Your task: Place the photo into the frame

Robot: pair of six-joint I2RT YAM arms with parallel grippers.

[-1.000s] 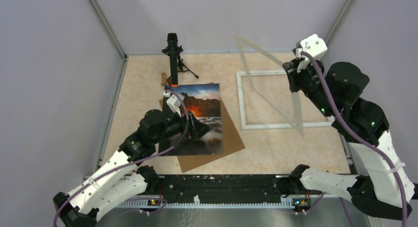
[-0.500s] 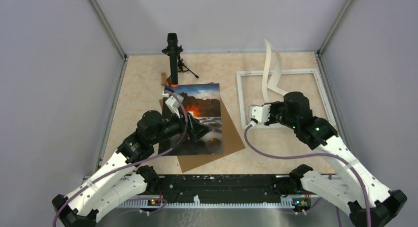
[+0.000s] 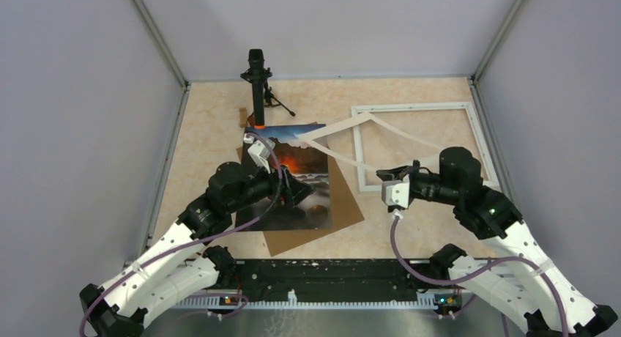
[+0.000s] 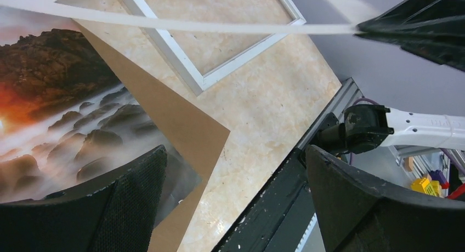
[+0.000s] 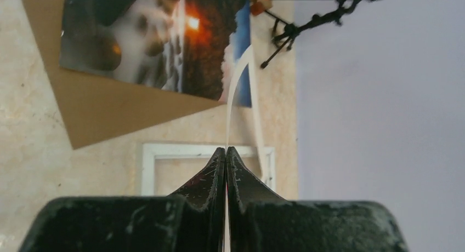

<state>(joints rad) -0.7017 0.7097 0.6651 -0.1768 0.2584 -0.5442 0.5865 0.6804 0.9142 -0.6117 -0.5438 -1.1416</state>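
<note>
The photo (image 3: 311, 168), a dark rocky seascape with an orange glow, lies on a brown cardboard sheet (image 3: 344, 205) at centre left. The white frame (image 3: 410, 108) lies flat at the back right. My left gripper (image 3: 293, 190) is open and empty high above the photo's lower right part; in its wrist view (image 4: 234, 153) the photo (image 4: 55, 98) lies by the left finger. My right gripper (image 3: 387, 176) is shut on a thin whitish flexible sheet (image 3: 344, 155) that stretches from its jaws across the frame's left rail to the photo's top right corner. The right wrist view shows the jaws (image 5: 225, 149) pinching this sheet (image 5: 233, 93).
A black cylinder on a small tripod (image 3: 256, 80) stands at the back beside the photo's top edge, with a small wooden block (image 3: 243, 117) next to it. A black rail (image 3: 329, 271) runs along the near edge. Grey walls close in on three sides.
My right arm has swung down from high at the back right to a lower place, still well above the table, by the frame's front left corner, carrying the thin sheet, which now reaches towards the photo. The left arm has barely moved.
</note>
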